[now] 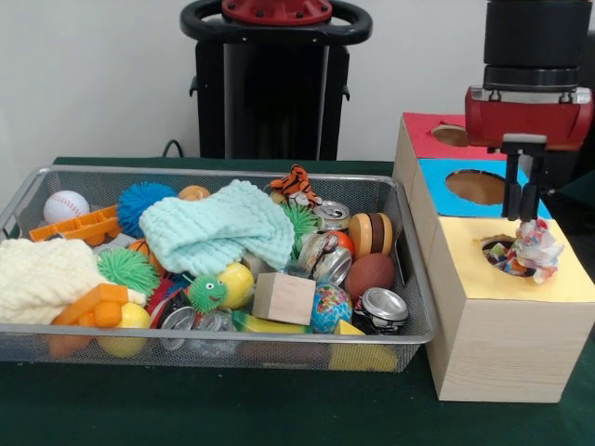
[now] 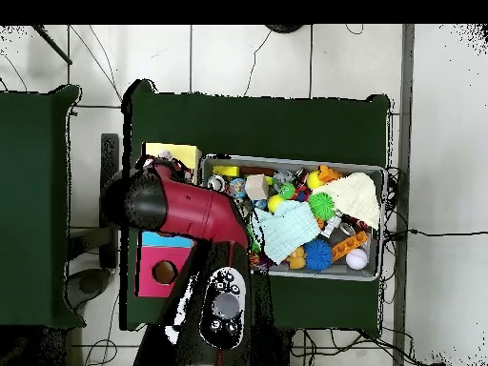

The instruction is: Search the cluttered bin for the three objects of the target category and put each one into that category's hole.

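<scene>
One polka-dot cloth (image 1: 537, 249) hangs pinched in the gripper (image 1: 523, 216), above the yellow-surrounded hole (image 1: 507, 256). Its bulk sits toward the rim's 3 o'clock, so on release it may snag there instead of dropping in.

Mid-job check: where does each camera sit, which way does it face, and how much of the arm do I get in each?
Front view: sits across the table facing the robot's pedestal; looks at the wire bin and the yellow-topped box; shows the gripper with its fingers over the hole, a polka-dot cloth below them.
Overhead view: looks straight down, base at the bottom; shows the red arm hiding the gripper.
Shared: bin, mint cloth, baseball.
</scene>
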You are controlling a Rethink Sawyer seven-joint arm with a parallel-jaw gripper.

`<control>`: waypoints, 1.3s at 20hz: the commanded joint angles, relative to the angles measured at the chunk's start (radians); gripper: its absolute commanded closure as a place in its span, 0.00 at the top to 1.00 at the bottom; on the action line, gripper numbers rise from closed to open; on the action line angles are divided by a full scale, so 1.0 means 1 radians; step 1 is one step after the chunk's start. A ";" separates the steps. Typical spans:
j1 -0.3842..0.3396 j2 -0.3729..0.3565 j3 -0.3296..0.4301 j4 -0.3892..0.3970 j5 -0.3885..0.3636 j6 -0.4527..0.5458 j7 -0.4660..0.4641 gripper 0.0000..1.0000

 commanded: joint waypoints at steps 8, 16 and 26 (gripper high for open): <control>0.004 0.084 0.055 -0.011 0.019 -0.041 0.210 0.00; 0.010 0.039 0.051 0.000 0.026 0.022 0.212 0.00; -0.005 0.097 0.080 0.030 0.013 -0.115 0.211 0.00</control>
